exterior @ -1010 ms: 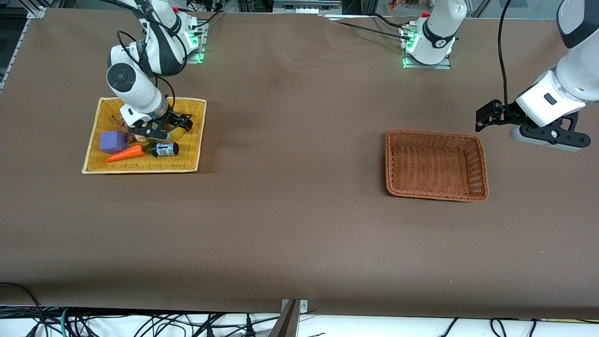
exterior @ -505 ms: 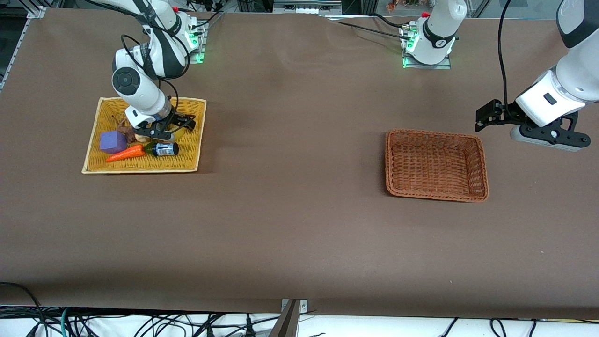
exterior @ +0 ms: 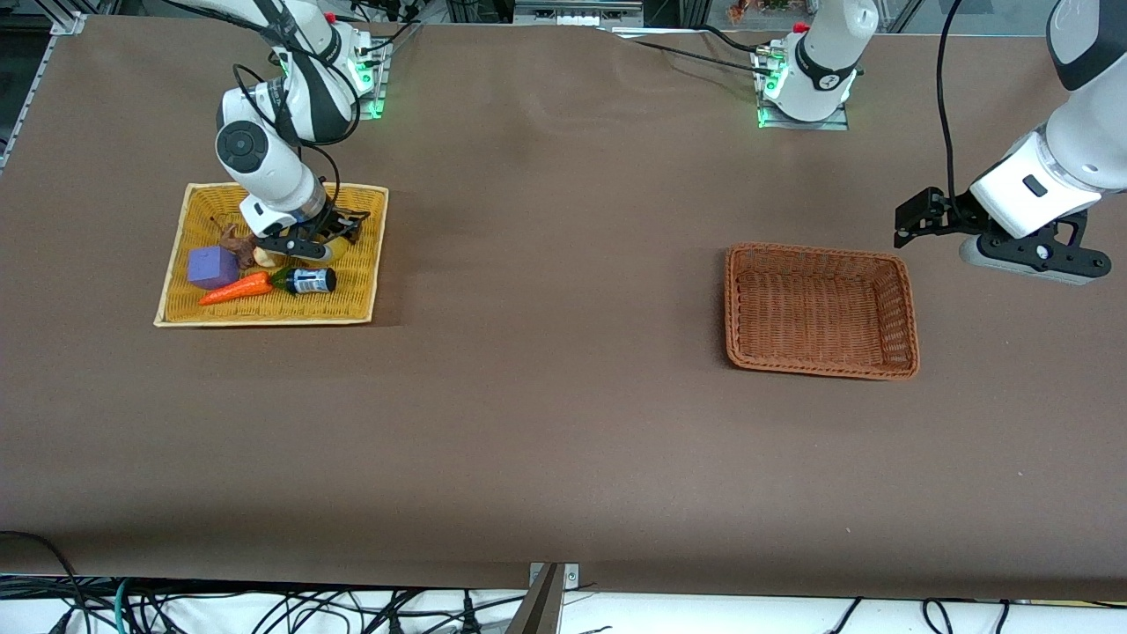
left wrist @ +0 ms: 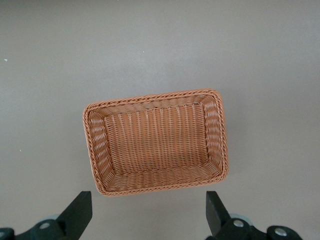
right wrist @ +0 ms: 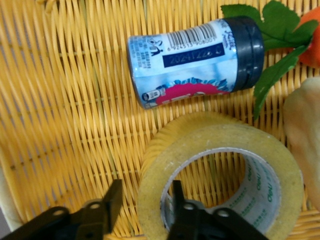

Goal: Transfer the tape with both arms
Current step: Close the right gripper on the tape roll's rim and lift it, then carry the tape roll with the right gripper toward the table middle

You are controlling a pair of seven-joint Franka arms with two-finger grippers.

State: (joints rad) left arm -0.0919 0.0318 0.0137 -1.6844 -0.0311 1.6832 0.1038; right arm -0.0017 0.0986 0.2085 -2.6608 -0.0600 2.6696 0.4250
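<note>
Right tool straddling the tape roll's wall in the yellow tray; left arm waits with its tool spread.

On your brown worktop (exterior: 563, 440), the empty rectangular brown wicker basket (exterior: 820, 310) sits toward the left arm's end, the left tool (left wrist: 147, 220) hanging spread over the worktop beside it. In the flat yellow woven tray (exterior: 352, 299), the small dark bottle with a blue-white label (right wrist: 195, 60) lies nearer than the translucent yellowish packing tape roll (right wrist: 225, 145); the right tool (right wrist: 142, 205) has one finger inside the ring, one outside.

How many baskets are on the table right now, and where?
2. The yellow tray basket sits at the right arm's end, holding the tape and other items. The brown basket sits at the left arm's end, with nothing inside.
</note>
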